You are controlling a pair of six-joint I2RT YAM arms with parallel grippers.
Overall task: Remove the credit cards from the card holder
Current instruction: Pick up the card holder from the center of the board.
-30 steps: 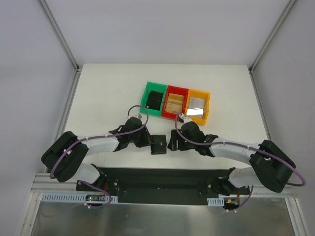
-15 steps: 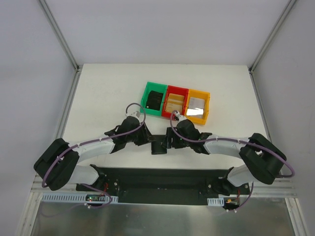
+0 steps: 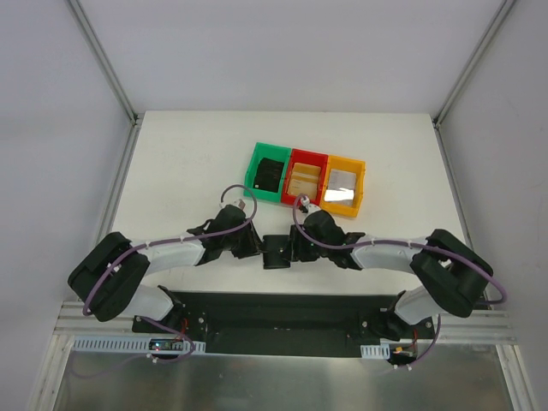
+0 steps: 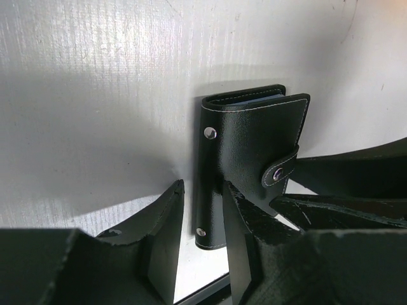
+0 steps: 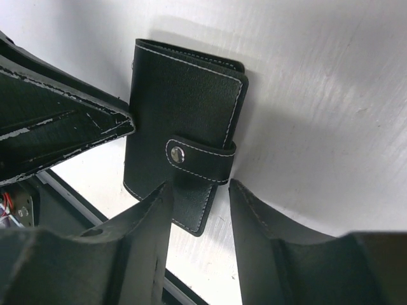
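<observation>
Card holder (image 3: 276, 251) is at the near middle of the bench (image 3: 188, 163), between your two arms. It is closed, snap tab (image 5: 200, 159) fastened, no cards showing.

Left gripper (image 4: 203, 190) brackets the spine edge, jaws narrow; you cannot tell whether it pinches. Right gripper (image 5: 200, 185) is closing, straddling the tab-side corner, with bench showing beside one finger.

Step in hand looks like bracing for opening. Next move, likely: hold the spine firm, catch the tab, pop the snap.

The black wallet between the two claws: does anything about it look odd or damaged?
Nothing stands out. The card holder lies closed, strap snapped, no visible damage, its edges between the open fingers of the left gripper and right gripper.
</observation>
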